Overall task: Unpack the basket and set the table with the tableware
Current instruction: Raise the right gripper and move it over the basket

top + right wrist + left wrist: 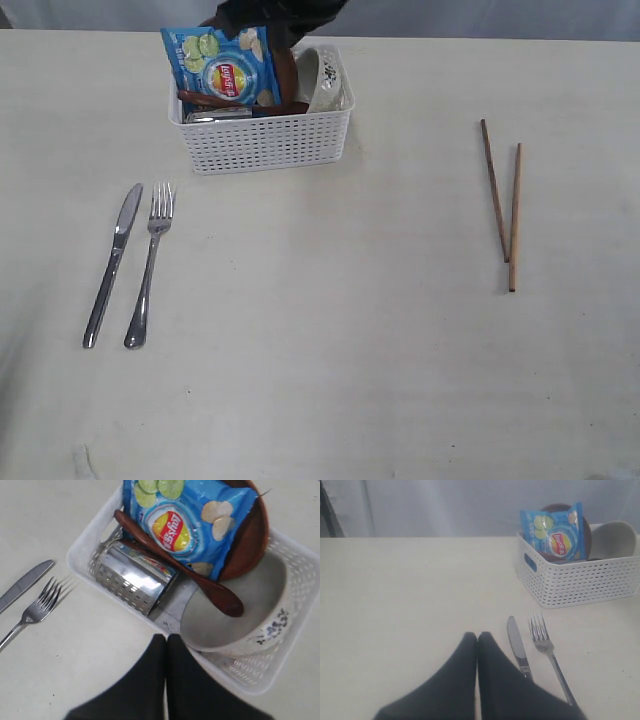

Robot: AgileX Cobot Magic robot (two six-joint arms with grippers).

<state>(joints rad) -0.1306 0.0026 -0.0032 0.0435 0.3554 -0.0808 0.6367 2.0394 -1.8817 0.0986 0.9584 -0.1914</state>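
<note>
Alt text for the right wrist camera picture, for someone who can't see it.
A white lattice basket on a table holds a blue chips bag, wooden spoon, steel cup, patterned bowl and brown plate. The shut right gripper hangs above it; a knife and fork lie outside.

exterior high over whole table [350, 380] — right wrist close above basket [245, 675], left wrist low, farther; all share basket.

A white basket [262, 140] stands at upper centre of the pale surface [330, 330]. It holds an upright blue chips bag [222, 62], a brown plate [288, 85] and a tipped white bowl [325, 80]. At left, a knife [112, 262] and a fork [150, 265] lie side by side. At right, the chopsticks [515, 220] form a narrow V. A dark arm [270, 18] shows above the basket at the top edge.
</note>
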